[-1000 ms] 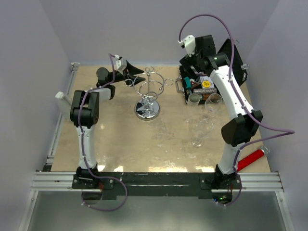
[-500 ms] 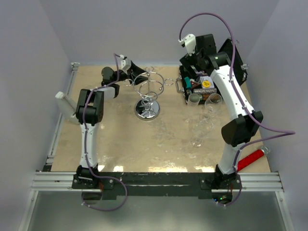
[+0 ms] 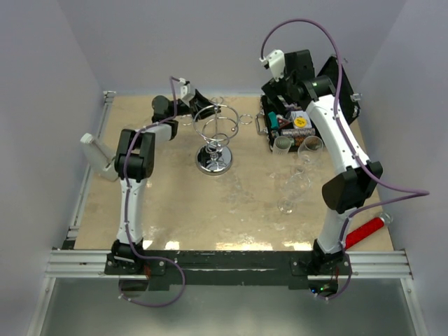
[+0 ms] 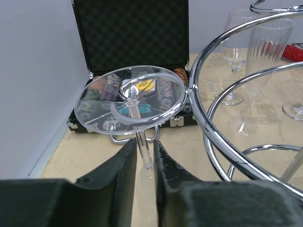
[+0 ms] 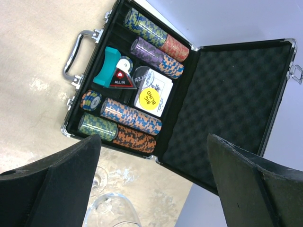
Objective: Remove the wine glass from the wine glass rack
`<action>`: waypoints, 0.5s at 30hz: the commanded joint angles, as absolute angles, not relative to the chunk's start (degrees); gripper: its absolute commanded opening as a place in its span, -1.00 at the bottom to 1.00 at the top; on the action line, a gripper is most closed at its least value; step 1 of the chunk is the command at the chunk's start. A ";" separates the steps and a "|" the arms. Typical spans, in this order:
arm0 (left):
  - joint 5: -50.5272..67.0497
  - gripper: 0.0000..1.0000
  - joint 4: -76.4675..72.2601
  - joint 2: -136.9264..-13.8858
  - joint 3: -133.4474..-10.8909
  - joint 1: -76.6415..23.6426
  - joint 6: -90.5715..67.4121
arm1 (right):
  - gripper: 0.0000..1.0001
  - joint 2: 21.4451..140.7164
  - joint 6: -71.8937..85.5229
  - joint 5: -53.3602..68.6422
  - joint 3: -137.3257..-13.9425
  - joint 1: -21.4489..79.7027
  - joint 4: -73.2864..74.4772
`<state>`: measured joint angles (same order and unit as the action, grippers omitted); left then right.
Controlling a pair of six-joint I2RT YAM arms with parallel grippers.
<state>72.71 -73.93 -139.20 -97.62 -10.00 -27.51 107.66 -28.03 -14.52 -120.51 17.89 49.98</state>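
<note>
The chrome wine glass rack [image 3: 215,133] stands at the back middle of the table on its round mirror base [image 3: 215,161]. In the left wrist view its ring [image 4: 204,118] curves along the right. A clear wine glass [image 4: 130,97] hangs upside down from a loop at the rack's left edge, foot on top. My left gripper [image 4: 144,144] is closing on its thin stem just under the foot; it also shows in the top view [image 3: 198,101]. My right gripper [image 3: 283,91] is wide open and empty, high above the black case; it also shows in the right wrist view [image 5: 151,142].
An open black case [image 3: 287,122] of poker chips lies at the back right. Several loose glasses [image 3: 308,150] stand or lie on the table in front of it. A red object [image 3: 364,231] sits at the near right edge. The back wall is close behind the rack.
My left arm has swung right, bringing the wrist closer to the rack's left side. The right arm has not moved.
</note>
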 commanded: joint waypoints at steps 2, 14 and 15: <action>74.09 -0.71 -76.82 -140.36 -99.85 -10.28 -27.16 | 0.94 106.96 -27.51 -15.38 -120.76 17.75 50.27; 73.39 -1.00 -73.21 -140.53 -103.62 -11.16 -24.61 | 0.92 107.40 -27.07 -13.45 -119.88 17.75 48.60; 73.39 -1.00 -72.78 -140.89 -104.41 -11.42 -24.52 | 0.92 107.40 -27.07 -13.19 -119.88 17.75 48.60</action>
